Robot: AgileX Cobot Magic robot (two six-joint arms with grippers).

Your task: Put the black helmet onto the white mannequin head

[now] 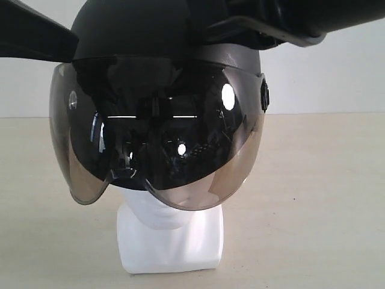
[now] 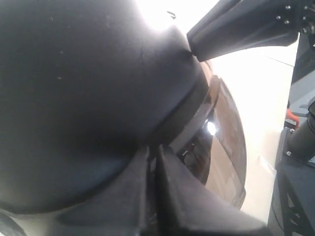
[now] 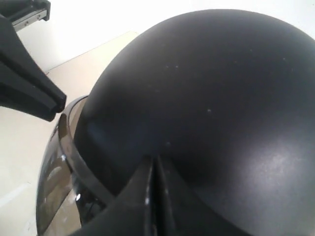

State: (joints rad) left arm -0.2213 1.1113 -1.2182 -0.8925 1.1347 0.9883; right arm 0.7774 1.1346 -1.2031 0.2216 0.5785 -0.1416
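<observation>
sitting over the white mannequin head (image 1: 171,238), the black helmet (image 1: 138,30) hid all but chin and base behind its visor (image 1: 162,144). left gripper (image 2: 153,164) and right gripper (image 3: 154,169) each had fingers pressed together, tips apparently touching the shell's opposite sides.

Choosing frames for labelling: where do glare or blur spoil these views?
Exterior view: bright reflections dot the visor, which hides most of the white mannequin head. Left wrist view: background blown out white, left tool soft. Right wrist view: mild sheen on the black helmet.
</observation>
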